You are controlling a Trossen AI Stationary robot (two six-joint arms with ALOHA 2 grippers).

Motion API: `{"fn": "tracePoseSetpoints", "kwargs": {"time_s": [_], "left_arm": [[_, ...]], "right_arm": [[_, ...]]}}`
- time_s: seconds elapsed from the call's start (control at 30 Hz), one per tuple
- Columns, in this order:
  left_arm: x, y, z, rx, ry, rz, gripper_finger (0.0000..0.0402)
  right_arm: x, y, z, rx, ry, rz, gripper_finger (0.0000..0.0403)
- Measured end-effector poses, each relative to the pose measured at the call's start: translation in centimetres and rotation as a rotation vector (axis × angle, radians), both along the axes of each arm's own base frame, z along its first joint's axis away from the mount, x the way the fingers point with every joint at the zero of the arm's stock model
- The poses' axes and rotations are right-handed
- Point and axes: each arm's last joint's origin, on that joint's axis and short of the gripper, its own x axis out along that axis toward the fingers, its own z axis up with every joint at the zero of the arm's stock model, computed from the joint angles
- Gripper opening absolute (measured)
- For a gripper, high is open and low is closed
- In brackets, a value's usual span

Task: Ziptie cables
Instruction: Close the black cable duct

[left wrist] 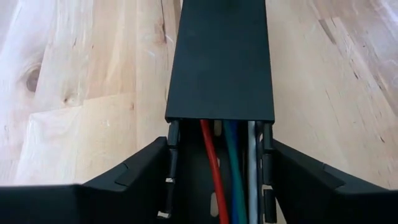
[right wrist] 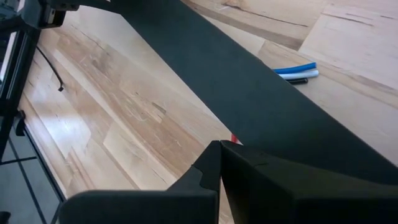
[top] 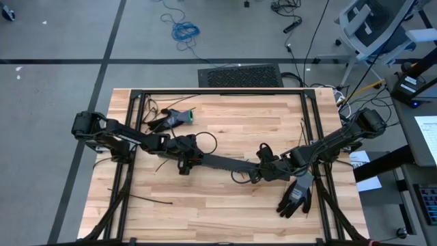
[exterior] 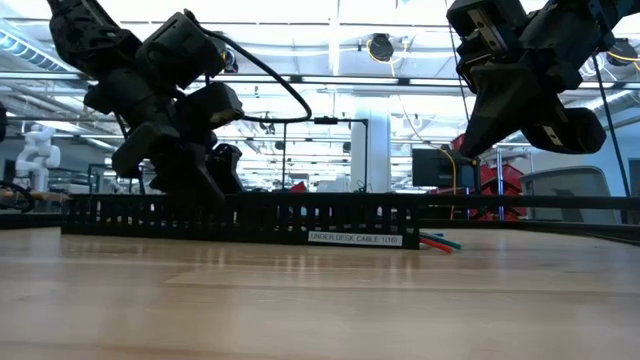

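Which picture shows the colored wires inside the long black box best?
The left wrist view: red, green and blue wires run into the black box between the left gripper fingers. The low view shows only red and green tips. The high view barely shows them; the right wrist view shows a red speck.

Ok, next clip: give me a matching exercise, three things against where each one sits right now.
1. long black slotted plastic cable duct
2. red wire
3. black glove with green cuff

A. on the wooden table, upper left in the high view
B. lying across the table's middle
C. inside the duct's open end

Pairs: 1-B, 2-C, 3-A
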Motion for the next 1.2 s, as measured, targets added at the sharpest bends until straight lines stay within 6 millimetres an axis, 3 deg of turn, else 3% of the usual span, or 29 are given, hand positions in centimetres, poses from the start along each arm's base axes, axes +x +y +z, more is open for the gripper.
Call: {"fn": "tracePoseSetpoints", "kwargs": {"time_s": [0.57,0.87,0.97,1.1,1.2], "left_arm": [[0.0,-0.4,0.0,-0.013,-0.003,-0.004,0.0247],[0.0,-0.7,0.0,-0.032,-0.001,0.026,0.0247],[0.0,-0.7,0.0,-0.03,0.001,0.029,0.0247],[0.0,-0.7,0.0,-0.029,0.001,0.029,0.0247],[0.0,-0.7,0.0,-0.028,0.001,0.031,0.0247]], "right_arm": [[0.0,0.0,0.0,-0.032,0.006,0.05,0.0],[-0.2,0.5,0.1,0.021,0.054,0.259,0.0],[-0.5,0.2,1.2,-0.033,0.081,0.23,0.0],[-1.2,-0.6,3.4,-0.105,0.254,0.145,0.0],[-0.5,-0.9,5.0,-0.157,0.307,0.171,0.0]]}}
